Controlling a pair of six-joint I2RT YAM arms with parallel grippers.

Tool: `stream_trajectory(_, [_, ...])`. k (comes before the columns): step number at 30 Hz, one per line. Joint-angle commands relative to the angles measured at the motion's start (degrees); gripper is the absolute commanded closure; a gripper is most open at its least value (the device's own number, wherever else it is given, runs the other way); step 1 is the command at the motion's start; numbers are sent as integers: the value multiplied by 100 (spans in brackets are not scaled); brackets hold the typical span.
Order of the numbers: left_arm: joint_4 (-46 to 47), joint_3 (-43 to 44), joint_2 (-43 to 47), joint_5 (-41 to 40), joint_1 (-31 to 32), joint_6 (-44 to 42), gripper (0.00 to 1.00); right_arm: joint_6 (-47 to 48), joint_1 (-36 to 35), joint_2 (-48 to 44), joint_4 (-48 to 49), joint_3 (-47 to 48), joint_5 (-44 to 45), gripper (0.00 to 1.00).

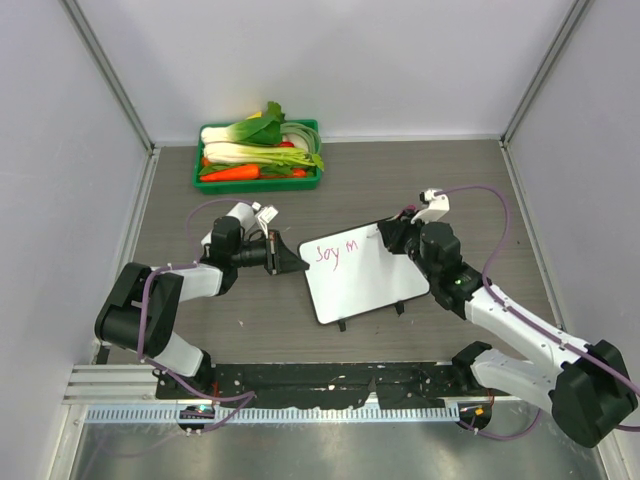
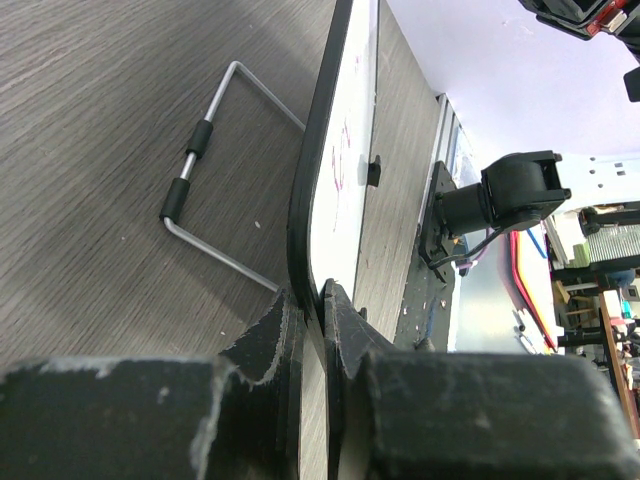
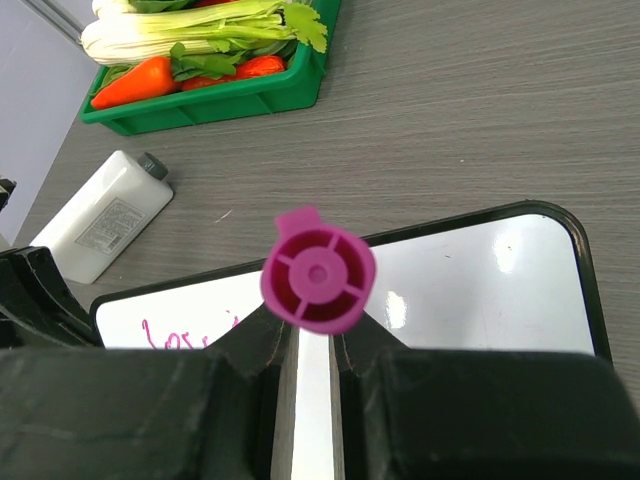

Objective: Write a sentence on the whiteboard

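You're partway through the writing. Only the start of the sentence (image 1: 336, 252) is showing on the whiteboard (image 1: 365, 280): one short pink word and a letter or so after it, up in the board's far-left corner. The rest of that line and everything nearer is bare white, so I'm judging that most of the sentence is left to do.

The whiteboard is sitting mid-bench (image 1: 450, 180), slightly right of centre and turned at an angle, with its black feet (image 1: 341, 325) showing along the near edge. Your left gripper (image 1: 287, 253) is clenched on the board's left edge — the left wrist view is showing both fingers (image 2: 275, 335) pinching the dark rim, with the wire stand (image 2: 205, 165) out behind the board. That arm is doing the steadying.

Your right gripper (image 3: 318, 340) is grasping the pink marker (image 3: 318, 283), with its fingers closed round the barrel and the butt end facing the wrist camera. It's hovering at the board's far edge, right of the written letters. I can't tell whether the tip is touching the surface — it's hidden under the gripper.

The green tray (image 1: 258, 186) of vegetables is sitting well apart at the far side. A white bottle (image 3: 100, 215) is lying on the bench near the board's left end. Neither is in play.

What's coming, as I'm reading it, is carrying the pink line rightward from the last letter.
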State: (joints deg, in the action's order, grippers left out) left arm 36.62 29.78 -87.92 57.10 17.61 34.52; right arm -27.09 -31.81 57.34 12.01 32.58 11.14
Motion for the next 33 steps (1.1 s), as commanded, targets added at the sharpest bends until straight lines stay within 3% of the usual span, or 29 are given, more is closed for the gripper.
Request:
stream_trajectory(1, [-182, -25, -147, 38, 67, -323, 100, 55, 26, 102, 258, 91, -41, 98])
stream_trajectory(33, [-182, -16, -147, 38, 59, -315, 100, 152, 17, -197, -173, -225, -305, 99])
